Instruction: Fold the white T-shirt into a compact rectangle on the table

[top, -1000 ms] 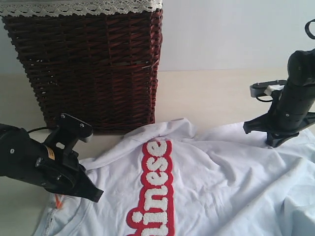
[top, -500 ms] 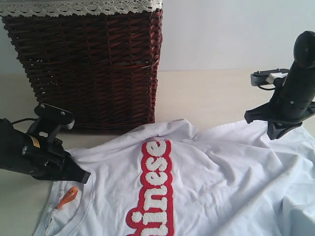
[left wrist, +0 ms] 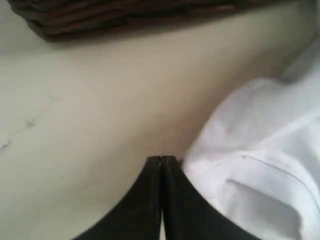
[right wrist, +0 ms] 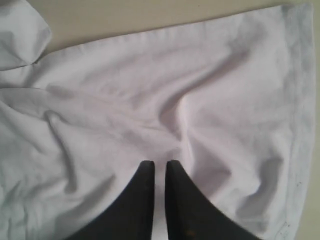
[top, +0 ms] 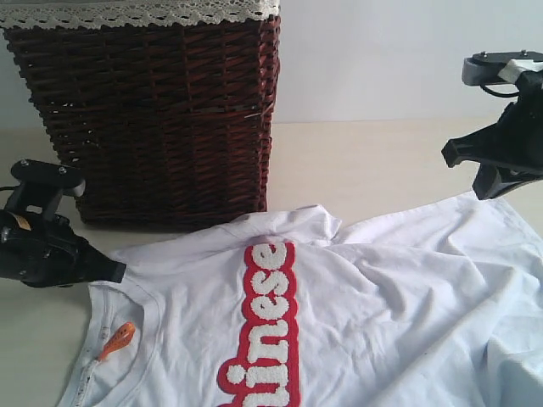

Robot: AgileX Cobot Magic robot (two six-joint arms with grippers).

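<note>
A: State of things? The white T-shirt (top: 382,288) lies front-up and unfolded on the table (top: 365,161), just in front of the wicker basket (top: 153,110), creased across the body
B: Left gripper (top: 117,271) pinched fully together, empty, low over bare table just beside the shoulder edge. Right gripper (top: 487,192) hangs above the shirt near a stitched edge, jaws narrowed to a thin slit, nothing in it
A: Risks?
B: Going in with jaws this narrow would likely shove the cloth, not pinch it. Creases folded under would give a lopsided rectangle. The left arm is near the basket; a wide swing could knock it
A: Writing?
B: Fuzzy red-outlined lettering (top: 267,322) reads "inese", its start cut off by the frame. Orange neck tag (top: 116,341): nothing legible
</note>
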